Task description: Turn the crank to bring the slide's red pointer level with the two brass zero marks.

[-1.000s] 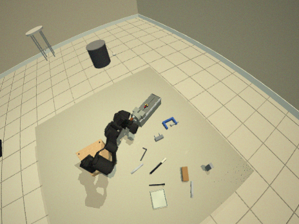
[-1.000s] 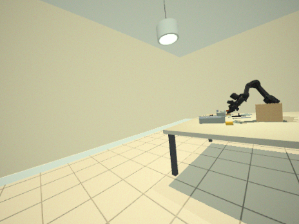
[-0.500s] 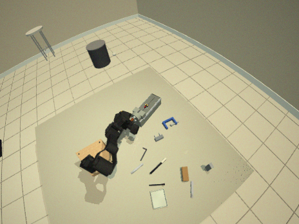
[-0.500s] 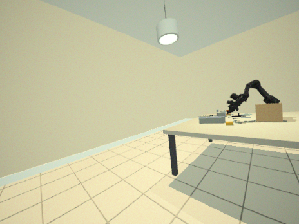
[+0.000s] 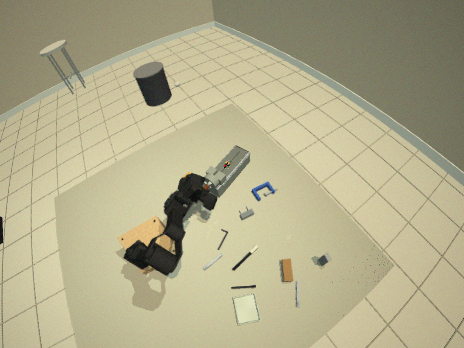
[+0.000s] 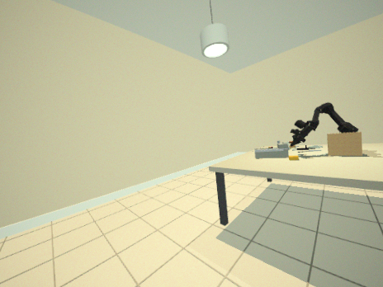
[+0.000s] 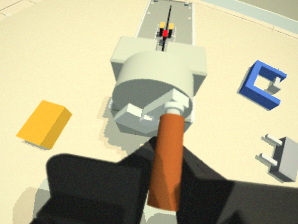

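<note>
The 2 fingers are nearly closed, pinching the orange crank handle (image 7: 167,160) along its length. The crank should turn stiffly but smoothly; the round grip may slip, so mid-handle is the place to hold. The slide's red pointer (image 7: 165,33) sits by the 2 brass zero marks (image 7: 167,26), perhaps slightly short. The arm (image 5: 175,220) (image 6: 326,108) arches forward, reaching down to the machine (image 5: 235,167) (image 6: 271,153) (image 7: 152,75).

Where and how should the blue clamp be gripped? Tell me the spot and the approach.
Best gripped, I judge, on the long back bar of the blue clamp, coming from above with the jaws straddling the bar crosswise. It lies flat, its C-shaped frame open on the side away from that bar, so one jaw could drop inside the opening.
</note>
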Motion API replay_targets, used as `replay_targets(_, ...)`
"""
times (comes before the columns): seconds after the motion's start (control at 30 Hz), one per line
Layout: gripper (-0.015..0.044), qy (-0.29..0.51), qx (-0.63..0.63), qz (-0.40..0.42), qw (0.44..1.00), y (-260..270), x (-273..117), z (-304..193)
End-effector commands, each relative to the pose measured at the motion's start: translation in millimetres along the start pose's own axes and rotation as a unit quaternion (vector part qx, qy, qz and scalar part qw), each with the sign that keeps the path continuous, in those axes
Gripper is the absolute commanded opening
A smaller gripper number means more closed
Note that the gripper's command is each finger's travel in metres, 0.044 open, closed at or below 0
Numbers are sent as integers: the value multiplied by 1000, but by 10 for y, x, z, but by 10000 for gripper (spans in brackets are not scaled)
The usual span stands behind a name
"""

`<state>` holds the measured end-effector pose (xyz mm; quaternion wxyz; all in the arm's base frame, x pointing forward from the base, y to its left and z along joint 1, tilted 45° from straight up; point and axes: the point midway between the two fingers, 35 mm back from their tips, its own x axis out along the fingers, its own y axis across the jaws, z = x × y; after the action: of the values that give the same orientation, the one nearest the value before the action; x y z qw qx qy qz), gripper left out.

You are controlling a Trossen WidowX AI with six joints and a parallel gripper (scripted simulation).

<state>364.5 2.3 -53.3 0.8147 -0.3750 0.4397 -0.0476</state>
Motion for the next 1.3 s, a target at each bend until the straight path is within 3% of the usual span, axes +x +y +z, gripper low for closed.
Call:
replay_targets(0.0,0,5,6,-8,1000,-80,36,-37)
replay_targets(1.27,0,2,5,-12,1000,-120,250,-261)
